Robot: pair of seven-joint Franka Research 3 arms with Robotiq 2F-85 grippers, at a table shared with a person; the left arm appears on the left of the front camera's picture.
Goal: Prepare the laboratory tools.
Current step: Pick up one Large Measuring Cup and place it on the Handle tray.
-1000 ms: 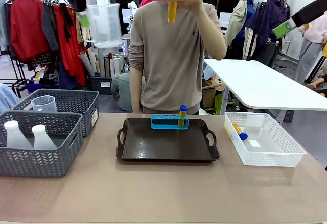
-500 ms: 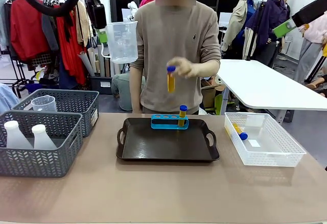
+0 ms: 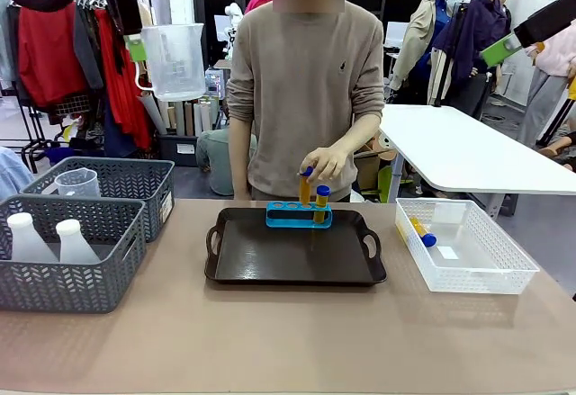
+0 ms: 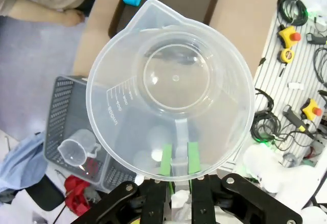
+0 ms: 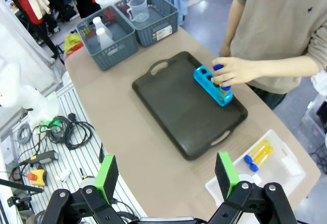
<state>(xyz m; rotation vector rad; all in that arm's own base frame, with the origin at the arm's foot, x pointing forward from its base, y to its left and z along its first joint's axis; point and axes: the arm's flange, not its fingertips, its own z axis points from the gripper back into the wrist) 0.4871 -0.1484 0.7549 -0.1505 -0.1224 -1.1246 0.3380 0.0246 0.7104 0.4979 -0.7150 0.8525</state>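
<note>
Pinching the beaker [image 4: 173,81] by its handle, my left pincer [image 4: 176,157] holds it high over the table's left side. My right pincer [image 5: 167,173] hangs spread. Beyond, the person's hand [image 3: 326,163] has lowered a second tube [image 3: 305,193] into the rack [image 3: 298,216]; I judge the beaker still needs placing.

We see a robot lab: cables [image 5: 71,132] and yellow push-button boxes [image 4: 290,34] lie on slatted metal [image 5: 87,94] beside the brown table [image 3: 288,341], with a clothes rack [image 3: 45,49] and a white table [image 3: 468,152] behind.
</note>
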